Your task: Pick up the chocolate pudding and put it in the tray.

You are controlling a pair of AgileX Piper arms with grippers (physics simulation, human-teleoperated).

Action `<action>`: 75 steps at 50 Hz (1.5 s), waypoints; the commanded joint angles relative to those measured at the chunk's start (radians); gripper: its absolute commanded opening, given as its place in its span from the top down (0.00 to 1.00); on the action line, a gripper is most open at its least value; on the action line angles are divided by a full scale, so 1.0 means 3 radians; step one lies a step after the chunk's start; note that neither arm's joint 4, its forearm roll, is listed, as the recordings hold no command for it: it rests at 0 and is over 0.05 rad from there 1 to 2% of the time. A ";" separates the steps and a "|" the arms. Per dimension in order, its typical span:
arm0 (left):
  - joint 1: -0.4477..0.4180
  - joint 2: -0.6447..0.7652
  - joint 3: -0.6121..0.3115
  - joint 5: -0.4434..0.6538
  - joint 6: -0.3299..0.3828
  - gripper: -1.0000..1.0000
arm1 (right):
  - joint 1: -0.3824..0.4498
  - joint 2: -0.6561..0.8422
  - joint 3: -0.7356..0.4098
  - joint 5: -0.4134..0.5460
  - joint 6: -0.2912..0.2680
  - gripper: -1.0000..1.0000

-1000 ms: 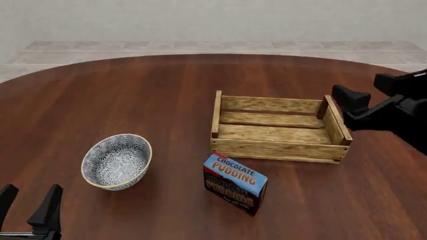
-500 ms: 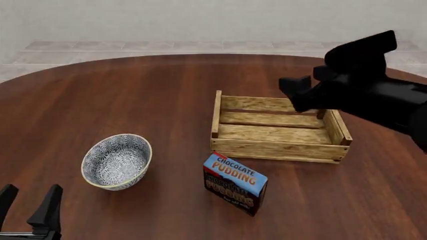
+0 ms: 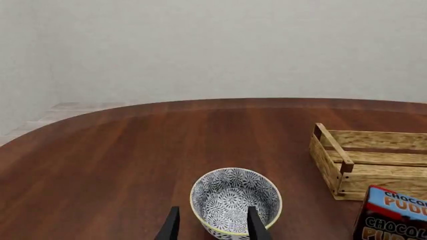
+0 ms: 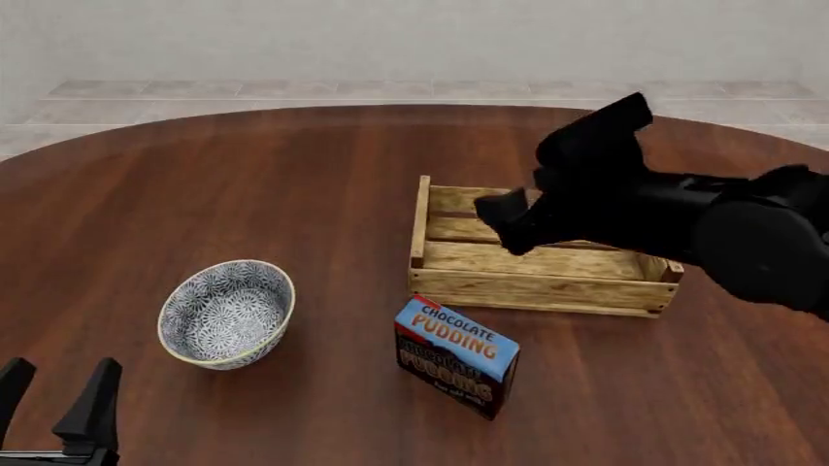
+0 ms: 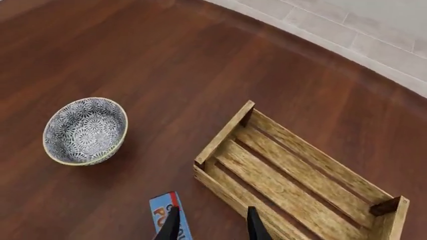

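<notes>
The chocolate pudding, a small carton with a blue top and dark brown front, stands on the table just in front of the tray, a shallow wooden slat crate. My right gripper is open and empty, hovering above the tray's left part. In the right wrist view its left fingertip overlaps the pudding's blue top, beside the tray. My left gripper is open and empty at the near left table edge. In the left wrist view the pudding and tray show.
A blue-patterned white bowl stands left of the pudding, a short way in front of my left gripper; it shows in both wrist views. The round brown table reaches back to a pale floor and wall.
My right arm has swung in from the table's right edge leftward over the tray. The left arm, pudding, tray and bowl have not moved.
</notes>
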 commanded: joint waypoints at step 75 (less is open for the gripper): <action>0.0000 0.0000 0.0000 0.0000 0.0000 0.00 | 0.0539 0.0604 0.0142 0.0419 -0.0890 0.00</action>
